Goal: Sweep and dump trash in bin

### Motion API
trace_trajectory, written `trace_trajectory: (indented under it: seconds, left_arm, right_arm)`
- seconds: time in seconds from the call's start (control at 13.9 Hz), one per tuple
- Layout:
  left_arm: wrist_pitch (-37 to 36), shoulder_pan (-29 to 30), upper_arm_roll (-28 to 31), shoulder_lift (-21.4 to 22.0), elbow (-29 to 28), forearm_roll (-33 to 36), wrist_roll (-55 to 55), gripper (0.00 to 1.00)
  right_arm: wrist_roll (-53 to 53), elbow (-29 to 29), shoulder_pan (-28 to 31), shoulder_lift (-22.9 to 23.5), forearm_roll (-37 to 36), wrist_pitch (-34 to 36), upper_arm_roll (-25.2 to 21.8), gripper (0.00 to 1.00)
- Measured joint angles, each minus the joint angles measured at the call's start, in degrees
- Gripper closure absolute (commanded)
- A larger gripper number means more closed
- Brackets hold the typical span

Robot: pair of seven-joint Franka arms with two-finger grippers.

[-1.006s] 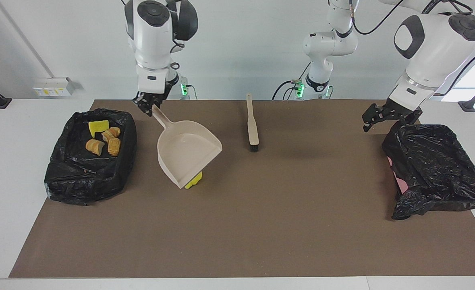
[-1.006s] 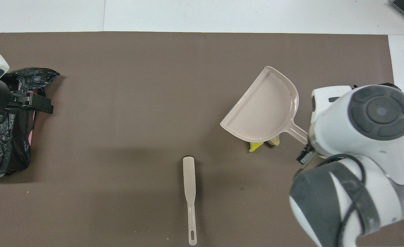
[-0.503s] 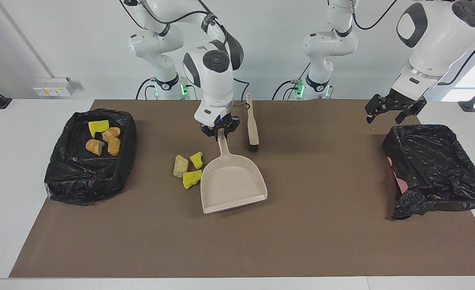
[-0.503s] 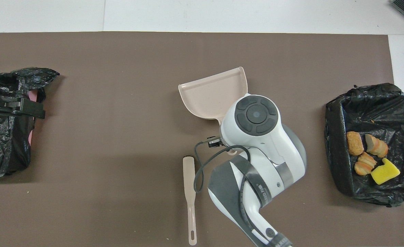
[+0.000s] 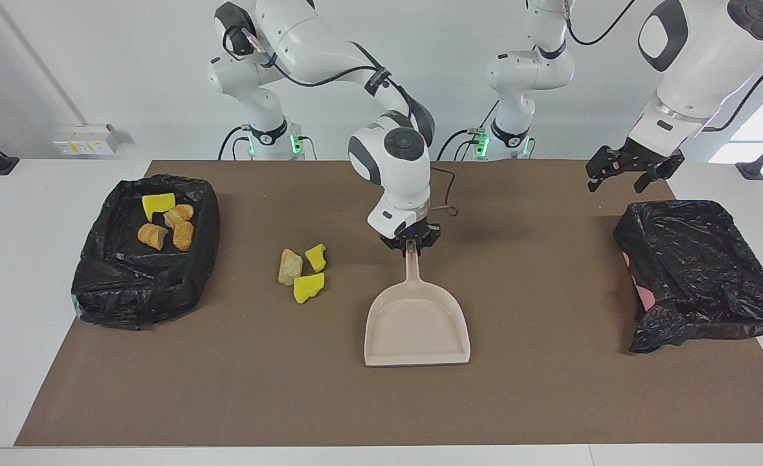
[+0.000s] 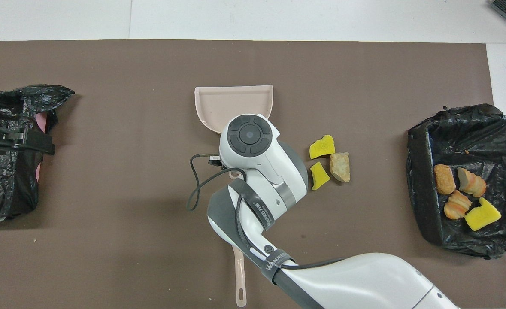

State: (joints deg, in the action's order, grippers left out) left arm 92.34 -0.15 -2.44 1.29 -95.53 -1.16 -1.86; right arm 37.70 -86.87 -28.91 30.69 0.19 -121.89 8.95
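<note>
My right gripper (image 5: pixel 410 245) is shut on the handle of the beige dustpan (image 5: pixel 417 327), which lies level at the mat's middle with its mouth away from the robots. It also shows in the overhead view (image 6: pixel 231 102), where my wrist hides the gripper. Three loose trash scraps lie on the mat between the dustpan and the bin: a tan lump (image 5: pixel 289 266) (image 6: pixel 340 166) and two yellow chunks (image 5: pixel 308 287) (image 5: pixel 316 257). A black-lined bin (image 5: pixel 96 285) (image 6: pixel 420 141) at the right arm's end holds several scraps (image 5: pixel 164 223). My left gripper (image 5: pixel 633 173) waits open and empty.
A second black-bagged bin (image 5: pixel 698 272) (image 6: pixel 8 189) stands at the left arm's end, just below my left gripper. A beige brush lies near the robots; only its handle (image 6: pixel 239 279) shows under my right arm. A brown mat (image 5: pixel 226 388) covers the table.
My right gripper carried the dustpan from beside the bin to the mat's middle and turned its mouth away from the robots, uncovering three scraps. My left gripper rose slightly.
</note>
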Motion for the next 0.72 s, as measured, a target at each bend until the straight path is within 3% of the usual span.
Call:
trace_trajectory:
  seconds: [0.07, 0.14, 0.29, 0.5, 0.57, 0.65, 0.72]
  left_arm:
    - [0.0, 0.0, 0.0, 0.0, 0.0, 0.0, -0.3, 0.0]
    - [-0.1, 0.0, 0.0, 0.0, 0.0, 0.0, -0.5, 0.0]
    - [-0.1, 0.0, -0.1, 0.0, -0.1, 0.0, -0.7, 0.0]
    - [-0.1, 0.0, -0.3, 0.0, -0.2, 0.0, -0.9, 0.0]
    - [-0.1, -0.1, -0.5, 0.0, -0.4, 0.0, -0.9, 0.0]
    - [0.0, -0.2, -0.8, 0.0, -0.8, 0.0, -0.9, 0.0]
    - [0.2, -0.3, -1.0, -0.1, -1.2, 0.0, -0.9, 0.0]
  right_arm:
    - [0.0, 1.1, 0.1, 0.7, 0.3, 0.0, -0.1, 1.0]
    - [0.0, 1.6, 0.1, 0.9, 1.0, -0.2, -0.3, 0.91]
    - [0.0, 1.7, 0.0, 0.9, 3.2, -1.9, -0.3, 0.6]
    - [-0.1, 0.6, 0.0, 0.9, 3.8, -3.3, -0.3, 0.58]
    - [-0.1, 0.3, 0.0, 0.9, 3.8, -3.4, -0.3, 0.51]
    - [-0.2, 0.0, 0.0, 0.9, 3.8, -3.4, -0.3, 0.15]
    - [-0.3, -0.3, -0.1, 0.8, 3.8, -3.4, -0.2, 0.0]
